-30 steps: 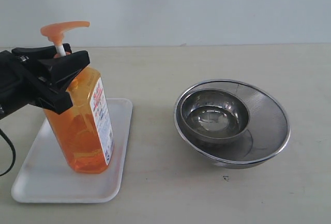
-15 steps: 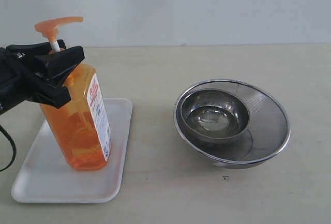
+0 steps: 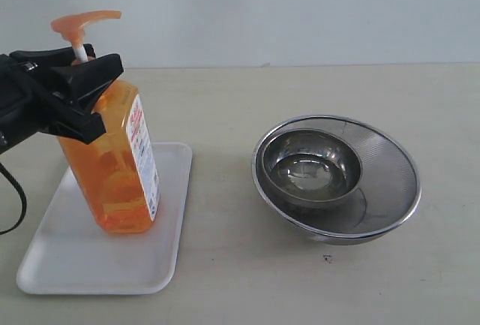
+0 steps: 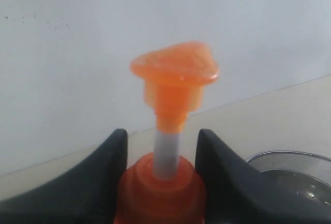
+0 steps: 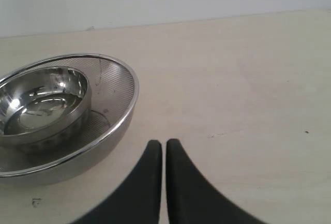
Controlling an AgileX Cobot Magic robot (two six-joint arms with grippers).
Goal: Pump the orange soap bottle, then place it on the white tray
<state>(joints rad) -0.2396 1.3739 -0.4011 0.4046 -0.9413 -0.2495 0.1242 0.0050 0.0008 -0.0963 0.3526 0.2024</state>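
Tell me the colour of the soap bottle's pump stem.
White stem, below the orange pump head; the left wrist view shows it best.

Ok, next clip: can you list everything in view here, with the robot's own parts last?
orange soap bottle: one, translucent orange, tilted over the white tray
white tray: one, white, left in the exterior view
small steel bowl: one, silver, inside the mesh bowl
mesh bowl: one, silver, right of the tray, apart from it
table: one, beige, under everything
left fingers: one pair, black, shut on the bottle's shoulder
right fingers: one pair, black, shut, empty, near the mesh bowl
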